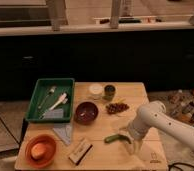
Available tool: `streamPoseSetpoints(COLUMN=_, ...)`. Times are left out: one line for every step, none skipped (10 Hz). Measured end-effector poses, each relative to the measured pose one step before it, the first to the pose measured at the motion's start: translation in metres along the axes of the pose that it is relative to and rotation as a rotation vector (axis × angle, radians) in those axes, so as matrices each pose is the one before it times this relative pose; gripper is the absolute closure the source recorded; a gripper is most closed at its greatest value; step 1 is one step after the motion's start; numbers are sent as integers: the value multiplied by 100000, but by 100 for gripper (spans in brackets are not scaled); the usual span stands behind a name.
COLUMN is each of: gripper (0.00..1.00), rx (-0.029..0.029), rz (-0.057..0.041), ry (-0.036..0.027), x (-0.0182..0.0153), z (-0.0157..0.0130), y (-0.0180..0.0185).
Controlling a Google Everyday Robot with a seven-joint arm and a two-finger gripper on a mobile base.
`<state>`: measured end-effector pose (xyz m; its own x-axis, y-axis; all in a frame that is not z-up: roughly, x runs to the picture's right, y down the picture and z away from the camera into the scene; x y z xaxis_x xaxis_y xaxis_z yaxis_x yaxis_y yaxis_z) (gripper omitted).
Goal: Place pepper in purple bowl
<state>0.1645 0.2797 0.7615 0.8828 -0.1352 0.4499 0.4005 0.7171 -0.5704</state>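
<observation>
The small green pepper (pixel 114 138) lies flat, near the upright purple bowl (pixel 86 120) but not touching it. The gripper (pixel 126 136) is at the pepper's right end.

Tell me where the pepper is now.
In the camera view, the pepper lies on the table, front-right of the purple bowl, with the gripper at its right end.

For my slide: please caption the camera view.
Gripper at the pepper on the table; the purple bowl stands apart.

Green tray (pixel 56 80) with utensils (pixel 56 102) sits left on the table (pixel 137 93); orange bowl (pixel 50 143) nearest me, cup (pixel 109 92) farther back.
</observation>
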Motion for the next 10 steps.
streamPoseSetpoints(gripper=20, rx=854, rz=-131, ry=665, x=-1249, z=-152, y=-527)
streamPoseSetpoints(gripper=20, rx=415, rz=-141, ry=421, x=-779, z=32, y=-294)
streamPoseSetpoints(gripper=20, rx=433, rz=-182, ry=616, x=-525, z=46, y=-319)
streamPoseSetpoints(gripper=20, rx=110, rz=217, ry=413, x=-181, z=122, y=-189)
streamPoseSetpoints(gripper=21, rx=83, rz=392, ry=155, x=-115, z=291, y=-240)
streamPoseSetpoints(gripper=26, rx=-145, rz=262, ry=-130, x=-2, z=388, y=-167)
streamPoseSetpoints(gripper=38, rx=-270, rz=699, ry=-474, x=165, z=557, y=-104)
streamPoseSetpoints(gripper=47, rx=-313, rz=937, ry=-491, x=347, z=520, y=-43)
streamPoseSetpoints(gripper=55, rx=-443, rz=686, ry=-370, x=294, z=615, y=-24)
streamPoseSetpoints(gripper=68, rx=-722, rz=816, ry=-377, x=253, z=712, y=-147)
